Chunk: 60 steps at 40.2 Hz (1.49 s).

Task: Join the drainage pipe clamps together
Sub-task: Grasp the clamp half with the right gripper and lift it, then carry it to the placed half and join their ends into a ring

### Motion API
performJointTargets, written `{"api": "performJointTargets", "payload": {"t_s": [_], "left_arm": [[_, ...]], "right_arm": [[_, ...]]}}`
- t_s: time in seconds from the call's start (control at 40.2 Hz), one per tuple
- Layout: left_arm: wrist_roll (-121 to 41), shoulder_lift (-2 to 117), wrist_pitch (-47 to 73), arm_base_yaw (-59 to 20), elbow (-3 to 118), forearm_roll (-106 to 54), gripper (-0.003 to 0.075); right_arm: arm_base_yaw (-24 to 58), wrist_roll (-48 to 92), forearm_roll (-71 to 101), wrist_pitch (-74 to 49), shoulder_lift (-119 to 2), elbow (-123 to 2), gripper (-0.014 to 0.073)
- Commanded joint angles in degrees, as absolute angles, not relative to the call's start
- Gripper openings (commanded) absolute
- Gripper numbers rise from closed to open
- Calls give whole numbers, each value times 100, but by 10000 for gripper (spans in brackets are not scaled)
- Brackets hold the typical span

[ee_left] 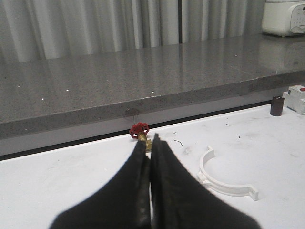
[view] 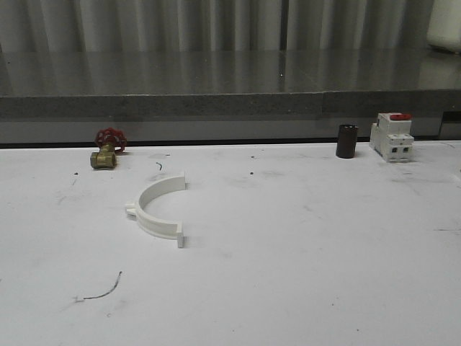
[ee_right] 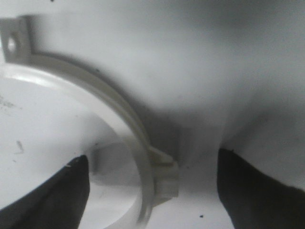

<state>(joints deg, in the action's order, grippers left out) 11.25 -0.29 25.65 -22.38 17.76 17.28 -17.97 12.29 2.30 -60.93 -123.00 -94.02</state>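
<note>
One white half-ring drainage pipe clamp (view: 156, 208) lies flat on the white table, left of centre, its open side facing right. The left wrist view shows this same clamp (ee_left: 224, 179) off to one side of my left gripper (ee_left: 150, 139). That gripper is shut with nothing in it and hovers over the table, pointing toward the back ledge. In the right wrist view a white half-ring clamp (ee_right: 109, 102) lies on the table close below. Its side lug (ee_right: 164, 176) sits between the wide-apart fingers of my open right gripper (ee_right: 151, 160), which touch nothing.
A brass valve with a red handwheel (view: 108, 148) stands at the back left. A black cylinder (view: 346, 140) and a white breaker with a red top (view: 392, 135) stand at the back right. A raised grey ledge (view: 216, 104) bounds the table. A thin wire scrap (view: 104, 290) lies near the front.
</note>
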Motion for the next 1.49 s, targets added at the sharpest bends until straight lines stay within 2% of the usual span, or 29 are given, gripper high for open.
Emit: {"api": "performJointTargets", "payload": {"t_s": [0.0,0.149,0.249,0.298,0.522,0.796,1.094,1.293,1.467], "left_arm": [[1134,92,2124,-2217,1941,1741,-20],[1134,92,2124,-2217,1941,1741,-20],[1134,92,2124,-2217,1941,1741,-20],[1134,92,2124,-2217,1941,1741,-20],[1134,92,2124,-2217,1941,1741,-20],[1134,92,2124,-2217,1941,1741,-20],[1134,92,2124,-2217,1941,1741,-20],[1134,92,2124,-2217,1941,1741,-20],[1134,92,2134,-2217,1941,1741,-20]], "right_arm": [[-1828,1290,216,-6281,-12000,-9556,501],[-1828,1290,216,-6400,-12000,-9556,287],[-1828,1284,216,-6462,-11986,-9556,191],[-1828,1284,216,-6487,-11975,-9556,171],[-1835,1213,173,-6492,-11734,-9563,178],[-1494,254,0,-6775,-11256,-9563,178],[332,-1743,-522,-6944,-11148,-9563,176],[1636,-2498,-505,-6577,-11234,-9563,176],[2302,-3038,-500,-6317,-11455,-9563,176]]}}
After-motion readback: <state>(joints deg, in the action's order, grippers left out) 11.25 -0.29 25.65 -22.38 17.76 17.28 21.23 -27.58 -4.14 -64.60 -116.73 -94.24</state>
